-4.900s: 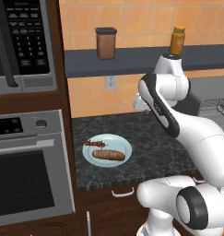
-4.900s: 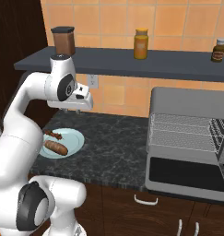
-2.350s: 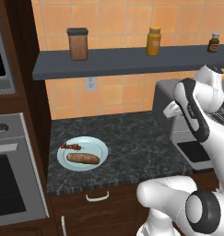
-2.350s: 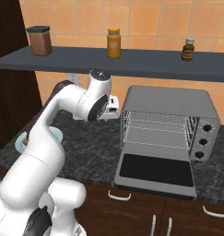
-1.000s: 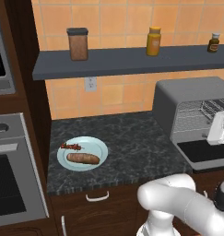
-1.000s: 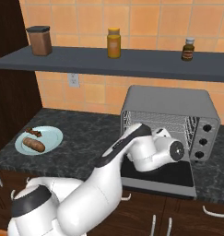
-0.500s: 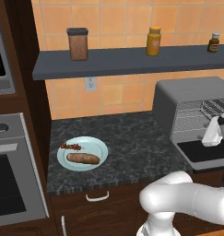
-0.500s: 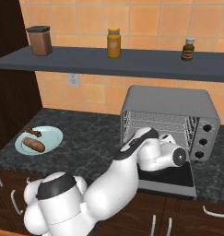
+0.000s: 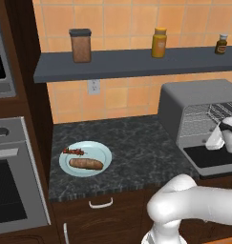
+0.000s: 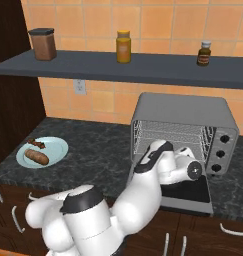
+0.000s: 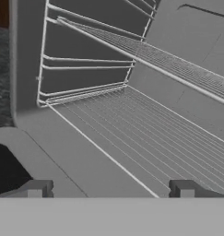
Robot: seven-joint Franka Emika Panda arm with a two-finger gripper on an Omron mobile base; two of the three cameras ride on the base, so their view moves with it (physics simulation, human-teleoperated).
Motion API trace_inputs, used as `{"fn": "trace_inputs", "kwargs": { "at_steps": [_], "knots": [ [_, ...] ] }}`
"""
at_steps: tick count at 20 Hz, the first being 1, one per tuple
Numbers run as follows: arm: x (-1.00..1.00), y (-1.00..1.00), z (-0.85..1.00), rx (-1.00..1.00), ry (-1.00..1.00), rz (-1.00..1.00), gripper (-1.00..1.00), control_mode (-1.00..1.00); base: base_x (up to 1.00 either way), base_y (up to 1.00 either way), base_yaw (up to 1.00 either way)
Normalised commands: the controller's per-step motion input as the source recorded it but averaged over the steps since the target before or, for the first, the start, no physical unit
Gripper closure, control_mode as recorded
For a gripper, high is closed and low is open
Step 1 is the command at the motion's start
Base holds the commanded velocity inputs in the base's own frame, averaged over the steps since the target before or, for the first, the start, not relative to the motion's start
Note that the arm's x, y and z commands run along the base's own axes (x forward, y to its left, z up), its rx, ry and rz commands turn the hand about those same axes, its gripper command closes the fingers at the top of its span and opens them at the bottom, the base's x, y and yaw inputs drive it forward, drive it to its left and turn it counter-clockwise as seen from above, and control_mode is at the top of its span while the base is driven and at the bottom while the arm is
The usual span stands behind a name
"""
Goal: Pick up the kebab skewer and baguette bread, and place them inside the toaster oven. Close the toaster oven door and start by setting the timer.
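Bread and skewer both sit on the pale plate (image 9: 104, 153) at the left end of the dark counter (image 9: 136, 147), well apart from the toaster oven (image 10: 183, 120) on the right. The baguette bread (image 9: 86, 164) lies along the plate's near side, and it looks like a firm, light loaf with a dry crust, so a hold across its middle, jaws straddling the narrow width, should carry it level without crushing. The kebab skewer (image 9: 73, 152) lies just behind it, thin and fiddly; it is probably light but awkward, and the stick alone would be easy to miss, so pinching over one of the central chunks seems the safer bet. Over at the oven, the toaster oven door (image 10: 185, 192) hangs folded down flat in front of the box, and the wire rack (image 11: 145, 115) inside is bare. The gripper (image 11: 111, 188) hovers right at that opening, looking in over the rack, its two dark fingertips (image 11: 37, 188) spread as wide as they go with nothing between them and touching nothing that can be seen. Neither food item has been collected yet, so the arm is at the wrong end of the counter for the pick.
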Motion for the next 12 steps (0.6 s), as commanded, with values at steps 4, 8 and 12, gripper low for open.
{"fn": "trace_inputs", "kwargs": {
  "at_steps": [4,8,12],
  "knots": [
    [0.3,-0.04,-0.18,0.0,0.0,-0.06,-1.0,-1.0,0.0,0.0,0.0],
    [0.33,0.0,-0.13,-0.01,0.0,-0.04,-1.0,-1.0,0.0,0.0,0.0],
    [0.26,-0.01,-0.18,-0.03,0.0,-0.04,-1.0,-1.0,0.0,0.0,0.0]
  ]
}}
